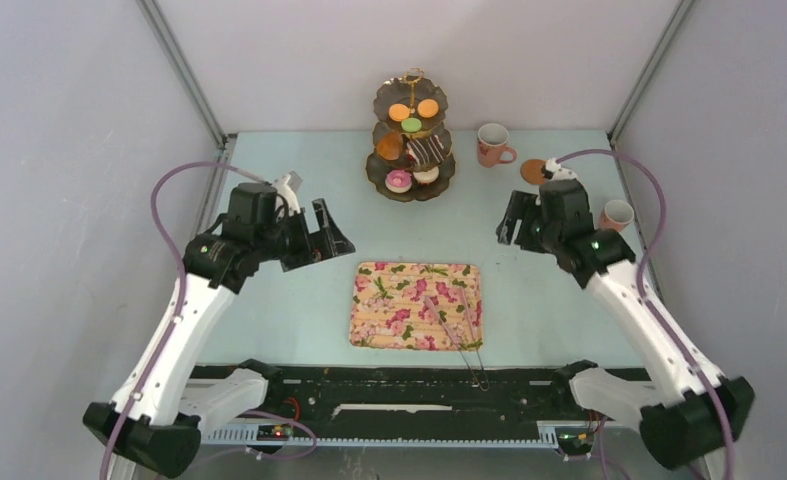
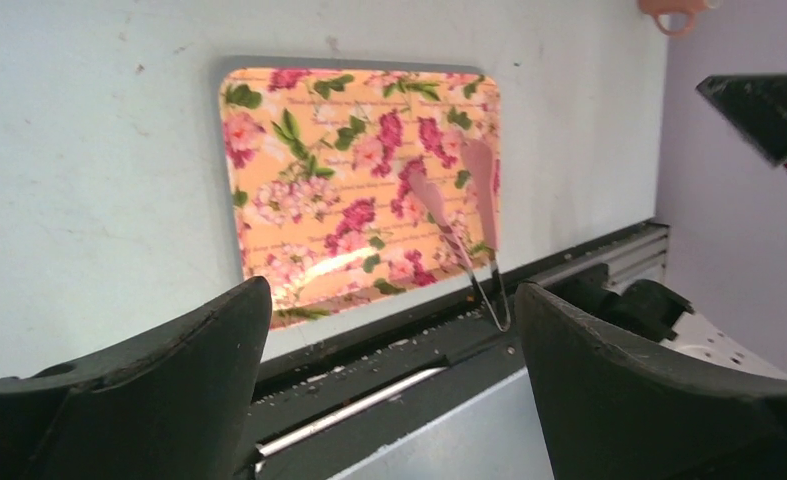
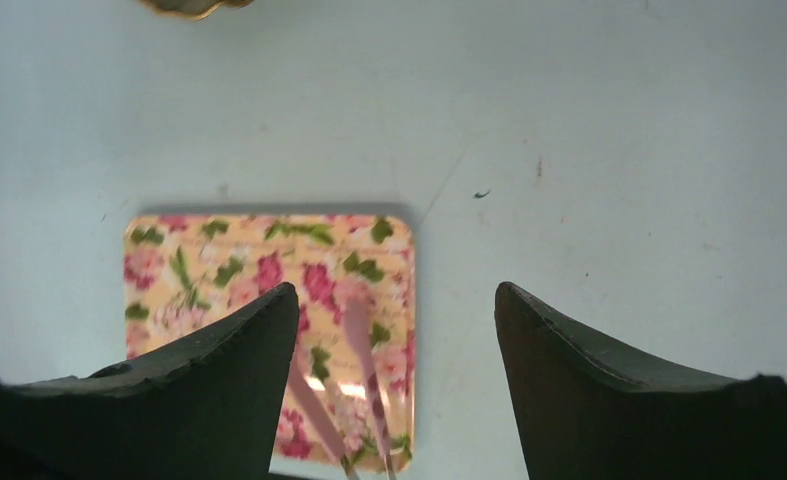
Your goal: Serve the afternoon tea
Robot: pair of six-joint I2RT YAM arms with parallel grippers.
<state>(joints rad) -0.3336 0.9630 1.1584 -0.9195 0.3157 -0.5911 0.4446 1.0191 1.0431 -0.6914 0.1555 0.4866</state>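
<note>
While hanging above the table (image 1: 309, 160) on either side of the floral tray (image 1: 416, 305), shows left gripper (image 2: 391, 290) and right gripper (image 3: 397, 290) both spread apart, clamped on nothing. Finds the pastries on the tiered stand (image 1: 377, 168) at the far edge: orange macarons (image 1: 399, 112) and green macaron (image 1: 411, 125) up top, croissant (image 1: 390, 146) and striped chocolate slice (image 1: 426, 150) below, pink donut (image 1: 399, 180) and white donut (image 1: 426, 175) lowest. Puts the pink mug (image 1: 492, 145) right of the stand, cork coaster (image 1: 533, 170) near it, second mug (image 1: 617, 214) beside the right arm. Has pink-handled tongs (image 1: 459, 320) lying across the tray.
</note>
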